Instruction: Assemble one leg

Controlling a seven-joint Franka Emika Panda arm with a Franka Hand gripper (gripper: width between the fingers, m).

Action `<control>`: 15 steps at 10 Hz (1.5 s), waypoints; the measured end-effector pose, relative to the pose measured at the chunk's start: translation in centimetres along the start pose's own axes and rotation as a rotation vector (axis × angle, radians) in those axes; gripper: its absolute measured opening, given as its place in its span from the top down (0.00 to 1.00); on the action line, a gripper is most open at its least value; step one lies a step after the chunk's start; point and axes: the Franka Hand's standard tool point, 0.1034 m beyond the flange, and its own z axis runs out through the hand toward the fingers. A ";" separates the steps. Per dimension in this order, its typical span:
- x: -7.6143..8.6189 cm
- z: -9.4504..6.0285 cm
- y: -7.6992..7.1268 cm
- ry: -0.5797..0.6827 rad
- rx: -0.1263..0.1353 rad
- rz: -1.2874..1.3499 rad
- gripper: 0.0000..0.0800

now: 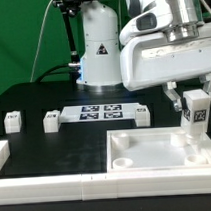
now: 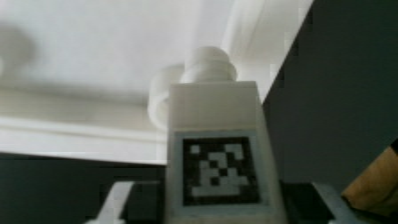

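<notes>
Leg [image 2: 217,130] in claw [image 1: 195,101], at tray [image 1: 146,151] corner

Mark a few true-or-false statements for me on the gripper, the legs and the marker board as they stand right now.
1. The gripper is shut on a leg. True.
2. That leg is over the white tray-like piece, toward the exterior view's right. True.
3. Four legs stand loose on the black table. False: only three loose legs do; the fourth is in the gripper.
4. The marker board lies inside the tray-like piece. False: it lies on the table behind it.
5. The held leg lies on its side. False: it is upright.
</notes>
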 end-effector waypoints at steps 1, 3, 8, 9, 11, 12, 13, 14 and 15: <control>0.5 0.5 0.5 0.006 -0.001 -0.004 0.64; 1.1 1.4 1.0 0.016 -0.004 0.003 0.64; 0.9 2.6 1.1 0.041 -0.011 -0.012 0.64; 1.1 2.8 1.2 0.063 -0.017 -0.012 0.64; 1.1 2.8 1.1 0.094 -0.026 -0.014 0.64; 1.1 2.8 1.1 0.103 -0.029 -0.015 0.64; 1.1 2.8 1.1 0.102 -0.029 -0.015 0.64; 1.1 2.8 1.1 0.102 -0.029 -0.015 0.54; 1.1 2.8 1.1 0.102 -0.029 -0.015 0.36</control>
